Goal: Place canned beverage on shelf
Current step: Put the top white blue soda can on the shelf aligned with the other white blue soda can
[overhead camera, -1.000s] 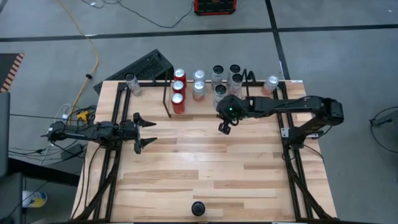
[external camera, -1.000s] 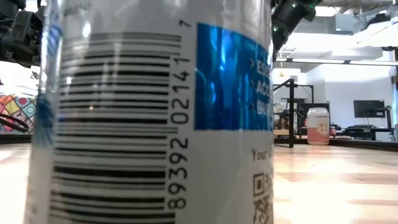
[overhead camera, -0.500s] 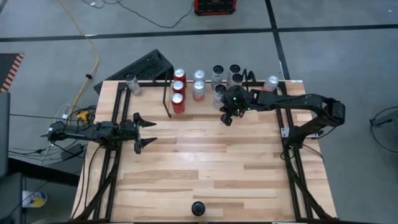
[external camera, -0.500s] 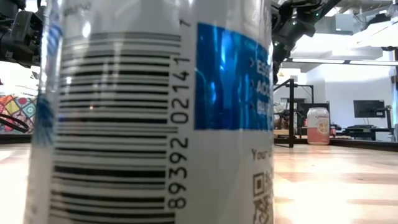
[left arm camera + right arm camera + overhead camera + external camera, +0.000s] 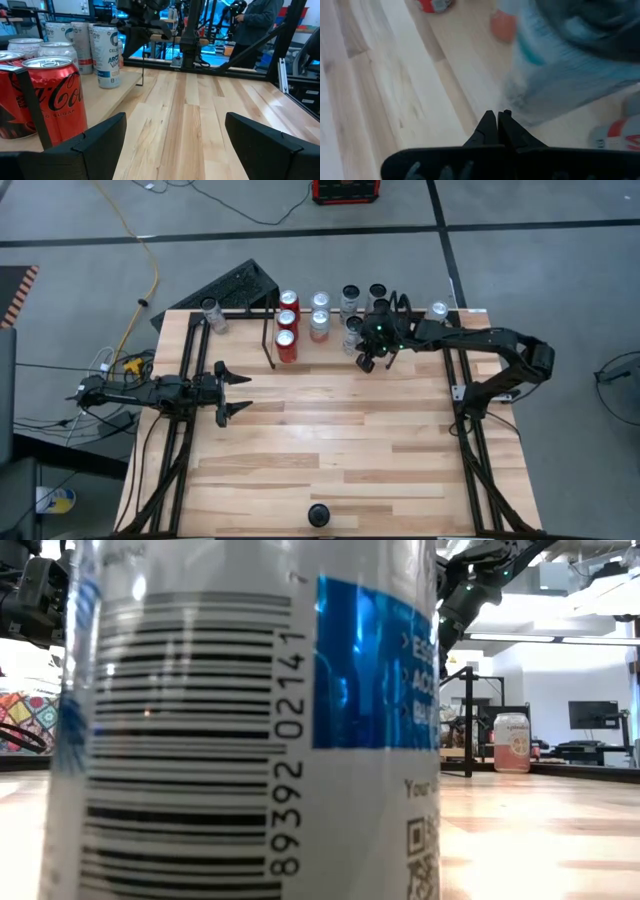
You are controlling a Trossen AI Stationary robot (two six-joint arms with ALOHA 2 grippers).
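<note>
The shelf, a low rack of thin black rods, stands along the far edge of the worktop and carries rows of cans: red cans at its left, pale cans in the middle, silver cans at its right. The right gripper hovers at the shelf's right end, just beside the silver cans, its arm stretched leftward from the right rail, jaws clenched on nothing. The left gripper waits well above the worktop's left side, well apart from the shelf, arm level, jaws released. A lone can stands beyond the shelf's right end, another beyond its left. The left wrist view alone shows a red can close beside the left fingers and a person in the room behind. The low view is mostly blocked by one barcoded can.
</note>
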